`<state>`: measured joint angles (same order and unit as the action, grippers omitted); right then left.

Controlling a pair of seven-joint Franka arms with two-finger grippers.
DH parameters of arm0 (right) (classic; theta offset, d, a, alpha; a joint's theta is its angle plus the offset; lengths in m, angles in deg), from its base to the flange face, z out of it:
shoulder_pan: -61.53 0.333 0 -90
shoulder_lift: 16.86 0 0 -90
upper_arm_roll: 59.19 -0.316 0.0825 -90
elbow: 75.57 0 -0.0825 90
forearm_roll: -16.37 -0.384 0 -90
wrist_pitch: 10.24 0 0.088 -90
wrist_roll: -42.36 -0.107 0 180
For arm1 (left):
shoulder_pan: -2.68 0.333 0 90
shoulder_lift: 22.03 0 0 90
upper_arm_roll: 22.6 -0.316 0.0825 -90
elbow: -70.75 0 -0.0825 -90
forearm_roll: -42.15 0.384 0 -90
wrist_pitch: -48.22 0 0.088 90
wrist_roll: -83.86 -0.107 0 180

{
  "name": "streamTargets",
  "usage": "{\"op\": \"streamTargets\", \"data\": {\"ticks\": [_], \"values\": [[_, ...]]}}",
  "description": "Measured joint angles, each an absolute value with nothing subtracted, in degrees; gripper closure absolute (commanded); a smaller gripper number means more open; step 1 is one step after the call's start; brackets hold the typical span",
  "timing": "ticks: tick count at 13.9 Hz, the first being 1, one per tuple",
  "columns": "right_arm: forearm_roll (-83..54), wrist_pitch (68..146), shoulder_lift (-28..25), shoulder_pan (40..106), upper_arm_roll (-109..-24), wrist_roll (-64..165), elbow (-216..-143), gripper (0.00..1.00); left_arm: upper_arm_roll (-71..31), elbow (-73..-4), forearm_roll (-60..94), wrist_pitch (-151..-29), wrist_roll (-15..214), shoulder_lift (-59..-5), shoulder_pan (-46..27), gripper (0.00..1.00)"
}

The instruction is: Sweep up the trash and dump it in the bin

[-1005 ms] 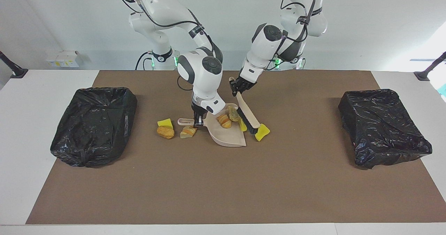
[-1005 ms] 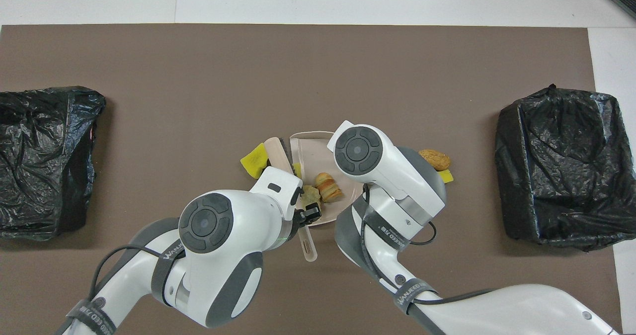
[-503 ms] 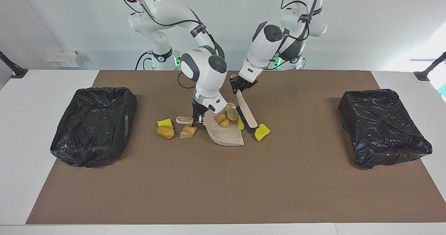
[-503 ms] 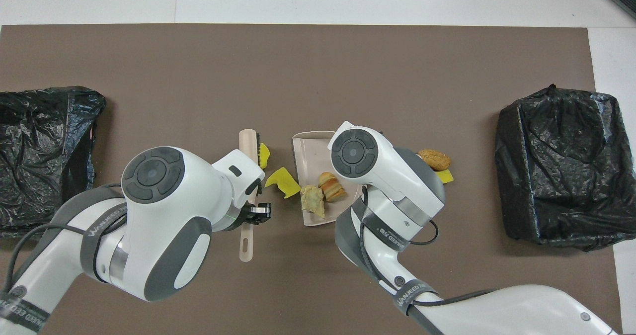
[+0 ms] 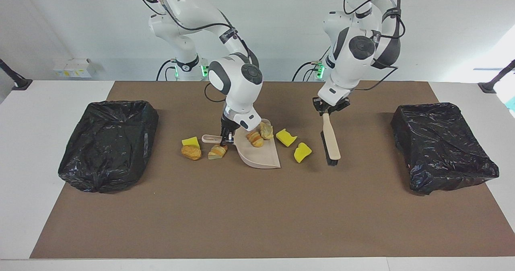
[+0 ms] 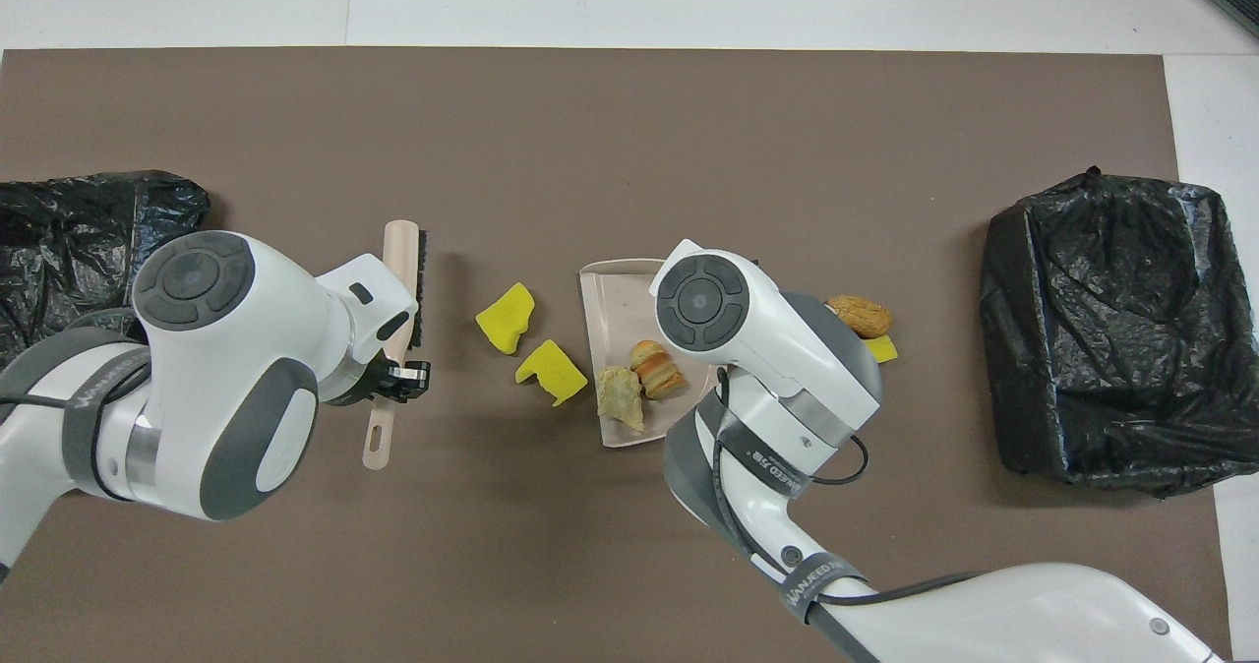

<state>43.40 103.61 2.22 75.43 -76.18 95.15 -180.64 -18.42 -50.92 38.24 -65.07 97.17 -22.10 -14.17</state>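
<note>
Left jaws pinching brush [image 5: 331, 141] handle, right jaws pinching dustpan [image 5: 259, 155] handle, trash [image 5: 286, 137] between.

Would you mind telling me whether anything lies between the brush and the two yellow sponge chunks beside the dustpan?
Nothing visible does: bare mat separates the brush, held by the left gripper, from the yellow sponge chunks, with the dustpan just past them.

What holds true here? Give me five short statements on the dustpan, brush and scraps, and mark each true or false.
1. The left pincer holds the brush. True.
2. The dustpan is empty. False: two scraps lie in it.
3. Two yellow sponge pieces lie between dustpan and brush. True.
4. The right pincer hangs free over a bin. False: it grips the dustpan's handle.
5. Scraps lie in both bins. False: none can be seen in either.
</note>
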Motion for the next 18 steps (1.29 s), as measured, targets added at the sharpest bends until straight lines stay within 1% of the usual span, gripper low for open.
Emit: {"op": "streamTargets", "data": {"ticks": [4,6,9,11,14,18], "values": [[43.4,103.6,2.2,75.4,-76.2,95.1,-180.7,1.00,-16.8,-57.1,37.0,-71.8,105.3,-23.3,-20.5,1.00],[43.4,103.6,2.2,75.4,-76.2,94.8,-180.7,1.00,-16.6,-58.7,31.9,-73.6,108.4,-23.0,-23.8,1.00],[43.4,103.6,2.3,75.4,-76.2,94.7,-180.7,1.00,-16.6,-59.5,22.8,-74.1,111.5,-21.9,-27.9,1.00],[43.4,103.8,2.3,75.3,-76.2,94.6,-180.7,1.00,-16.5,-59.7,19.6,-77.1,112.4,-21.6,-30.0,1.00],[43.3,103.9,2.4,75.3,-76.2,94.3,-180.8,1.00,-16.5,-60.1,16.6,-84.7,112.5,-21.8,-31.9,1.00],[43.3,104.1,2.4,75.2,-76.2,94.1,-180.8,1.00,-16.7,-60.1,14.0,-85.8,112.5,-21.8,-32.4,1.00]]}}
